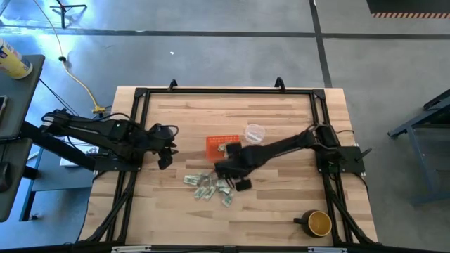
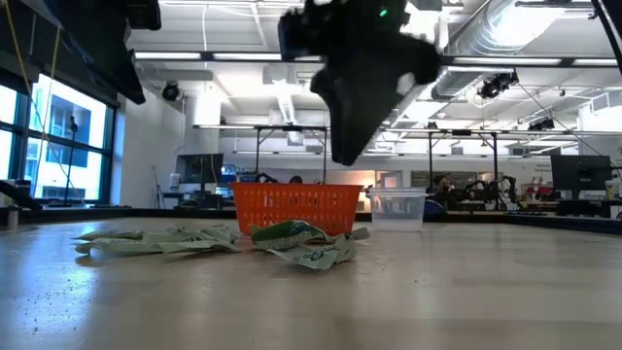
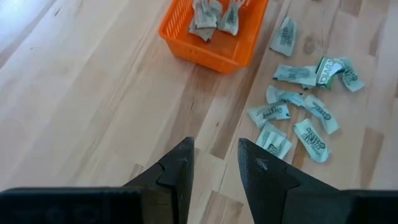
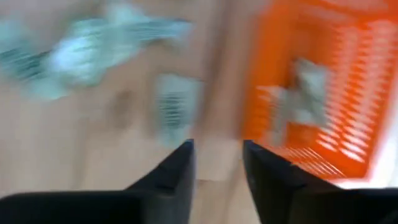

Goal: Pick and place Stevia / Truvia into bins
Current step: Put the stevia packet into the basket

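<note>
The orange bin (image 1: 218,145) stands mid-table with a few sachets inside (image 3: 211,15). Several pale green and white sachets (image 1: 208,186) lie flat on the wood just near-side of it, also seen in the low view (image 2: 292,243). My right gripper (image 4: 217,158) hovers open and empty above the table, between the bin and the sachet pile (image 1: 222,169); its view is blurred. My left gripper (image 3: 216,165) (image 1: 171,150) is open and empty, raised over bare wood left of the bin, pointing toward the bin and sachets.
A clear round cup (image 1: 254,132) stands just right of the bin toward the far edge. A dark mug (image 1: 318,223) sits near the table's near right corner. A black frame (image 1: 225,91) borders the tabletop. Bare wood lies left and near-side of the sachets.
</note>
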